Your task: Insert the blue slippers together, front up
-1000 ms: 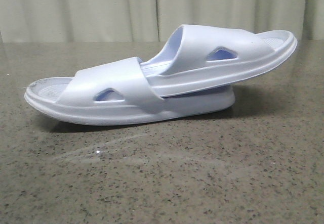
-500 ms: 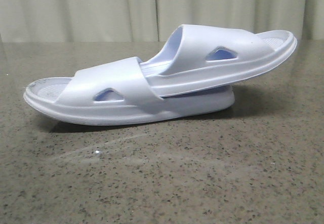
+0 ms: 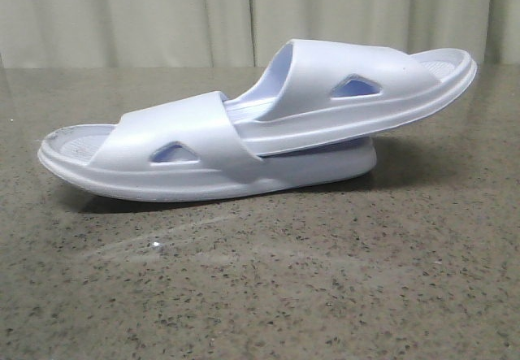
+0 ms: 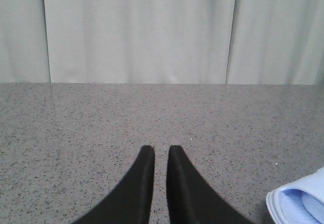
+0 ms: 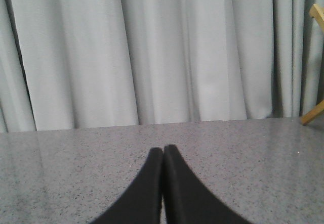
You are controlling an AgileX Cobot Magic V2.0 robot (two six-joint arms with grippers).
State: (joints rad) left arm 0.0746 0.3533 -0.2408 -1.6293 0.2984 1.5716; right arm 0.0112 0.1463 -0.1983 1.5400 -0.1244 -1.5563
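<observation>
Pale blue-white moulded foam slippers [image 3: 260, 124] are seen nested on the speckled grey worktop [image 3: 260, 287]. Left gripper [image 4: 161, 150] barely parted, right gripper [image 5: 163, 150] clenched, both empty. The tilted upper slipper could get slid out if bumped.

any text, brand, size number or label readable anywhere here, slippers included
None: no word, number or logo can be read in any view.
The blue slippers show only plain straps with triangular holes and ribbed footbeds; no moulded brand or size is visible from this side.
The table, the curtain, the left gripper and the right gripper carry no markings.
</observation>
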